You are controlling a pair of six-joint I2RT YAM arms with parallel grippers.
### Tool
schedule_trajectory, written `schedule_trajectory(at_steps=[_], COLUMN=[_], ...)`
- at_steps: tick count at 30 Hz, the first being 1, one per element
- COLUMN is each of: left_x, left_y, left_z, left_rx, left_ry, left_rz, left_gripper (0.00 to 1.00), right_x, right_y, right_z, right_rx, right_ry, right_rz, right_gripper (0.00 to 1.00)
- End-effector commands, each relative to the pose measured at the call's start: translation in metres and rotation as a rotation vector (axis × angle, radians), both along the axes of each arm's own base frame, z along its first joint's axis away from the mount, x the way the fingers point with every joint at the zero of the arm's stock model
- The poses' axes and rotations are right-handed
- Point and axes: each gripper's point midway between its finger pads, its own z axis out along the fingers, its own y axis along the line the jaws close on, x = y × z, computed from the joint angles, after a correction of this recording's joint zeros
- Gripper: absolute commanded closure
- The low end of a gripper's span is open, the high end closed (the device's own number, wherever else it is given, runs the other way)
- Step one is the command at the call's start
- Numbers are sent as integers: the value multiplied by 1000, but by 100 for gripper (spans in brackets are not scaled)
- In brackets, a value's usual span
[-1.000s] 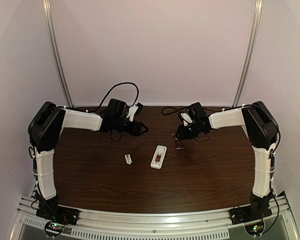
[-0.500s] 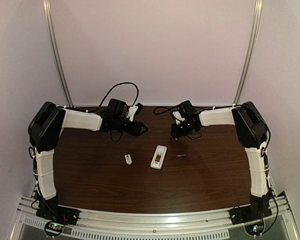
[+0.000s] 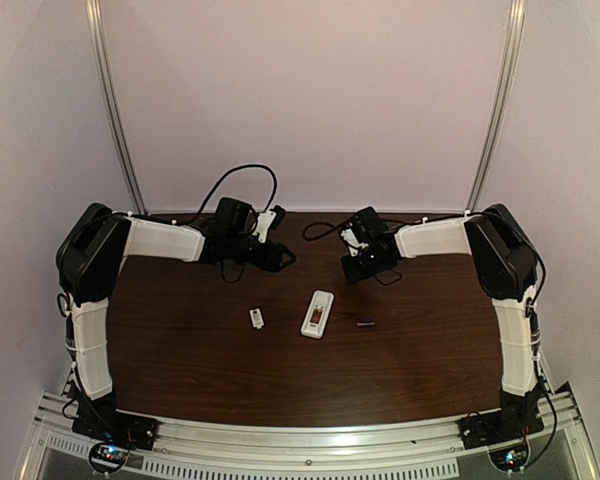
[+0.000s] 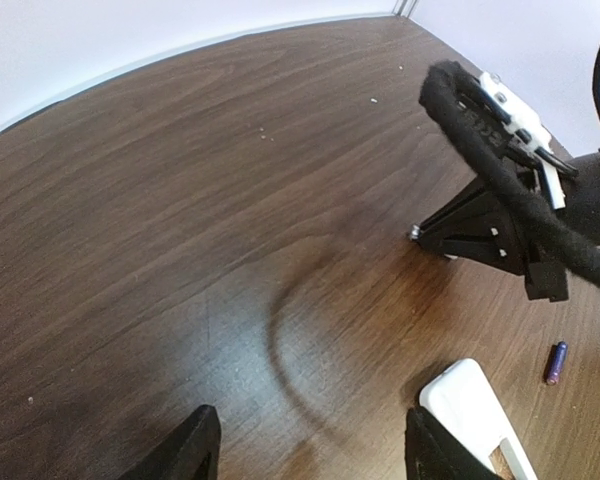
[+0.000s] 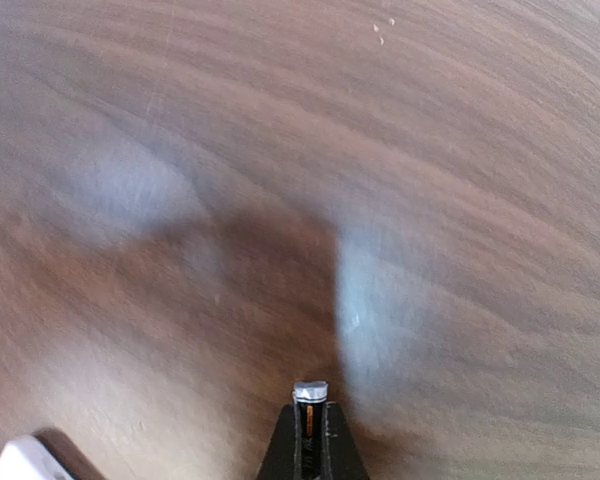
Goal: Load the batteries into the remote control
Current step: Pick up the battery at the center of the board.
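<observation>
Remote control: I count one, white, lying near the middle of the table, its long axis running from near to far with a slight tilt. A dark reddish-brown patch shows on its upper face; I cannot tell what sits in it. Of the batteries I count two, one in my right gripper and a bluish-purple battery lying on the wood just right of the remote and not touching it. One small white piece lies to the remote's left, well apart from it.

My left gripper hangs over the far left part of the table. Its fingers stand well apart with only bare wood between them, holding and touching nothing. The remote's far corner sits just past my right-hand fingertip in the left wrist view.

My right gripper is over the far middle, beyond the remote and the bluish-purple battery. Its fingers are closed on a battery. Its tiny silvery cap shows at their tip. They touch nothing on the table.

Bare wood lies all round the three things, none of them near an edge. Both grippers are close to the rear edge where the table meets the wall, with a gap of free wood between them
</observation>
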Motion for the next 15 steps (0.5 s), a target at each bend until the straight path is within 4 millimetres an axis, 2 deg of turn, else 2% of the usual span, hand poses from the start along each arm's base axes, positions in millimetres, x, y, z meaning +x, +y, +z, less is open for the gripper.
schedule_trajectory(at_steps=[1, 5, 10, 13, 15], left_x=[0, -3, -9, -15, -19], left_y=[-3, -1, 1, 0, 0], left_z=[28, 31, 44, 47, 45], left_rx=[-30, -35, -57, -59, -48], left_ry=[-74, -77, -92, -96, -93], left_rz=[-10, -11, -14, -25, -26], left_gripper=[36, 36, 36, 36, 36], right_x=[-44, -66, -102, -130, -154], right_y=[-15, -17, -27, -24, -15], right_z=[-14, 31, 74, 82, 79], right_rx=[-30, 59, 126, 126, 119], right_ry=[103, 52, 9, 13, 26], right_rz=[36, 64, 106, 154, 199], right_gripper=[100, 100, 100, 100, 100])
